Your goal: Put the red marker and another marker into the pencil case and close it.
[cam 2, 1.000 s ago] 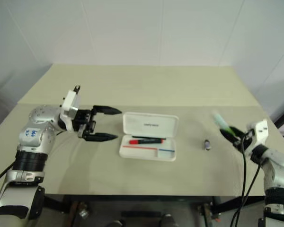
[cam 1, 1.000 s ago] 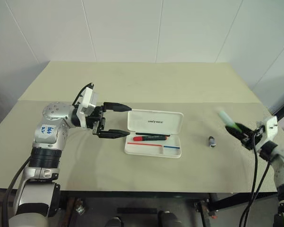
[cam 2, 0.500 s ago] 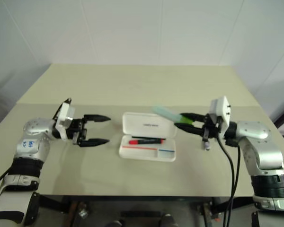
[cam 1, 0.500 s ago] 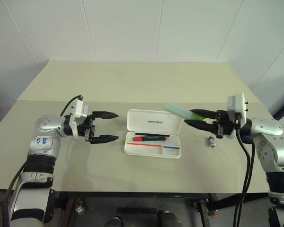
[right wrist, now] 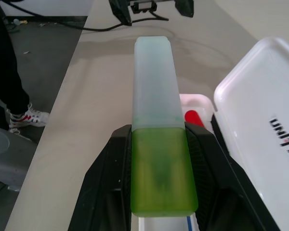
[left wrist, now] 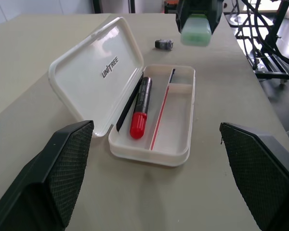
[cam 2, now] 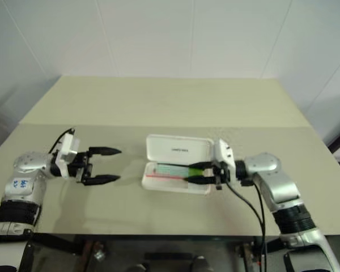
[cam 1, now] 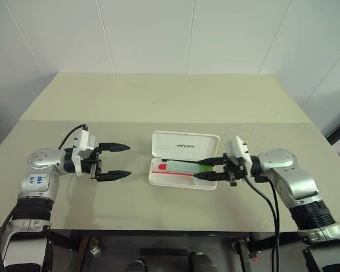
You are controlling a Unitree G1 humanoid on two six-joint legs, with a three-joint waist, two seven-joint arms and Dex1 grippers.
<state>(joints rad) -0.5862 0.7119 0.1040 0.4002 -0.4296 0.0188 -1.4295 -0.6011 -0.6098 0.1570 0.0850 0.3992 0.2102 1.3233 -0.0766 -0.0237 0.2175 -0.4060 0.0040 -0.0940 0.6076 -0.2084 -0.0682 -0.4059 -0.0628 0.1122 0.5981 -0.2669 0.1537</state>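
One red marker (left wrist: 139, 114) in the pencil case (left wrist: 101, 67); right hand (cam 1: 207, 168) grips another marker (right wrist: 157, 139), left hand (cam 1: 118, 161) spread.

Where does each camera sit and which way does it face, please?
Head pair: above, looking down at the table; both arms show.
Left wrist: along the open left end effector toward the pencil case.
Right wrist: along the right end effector gripping the green marker.
All share the case.
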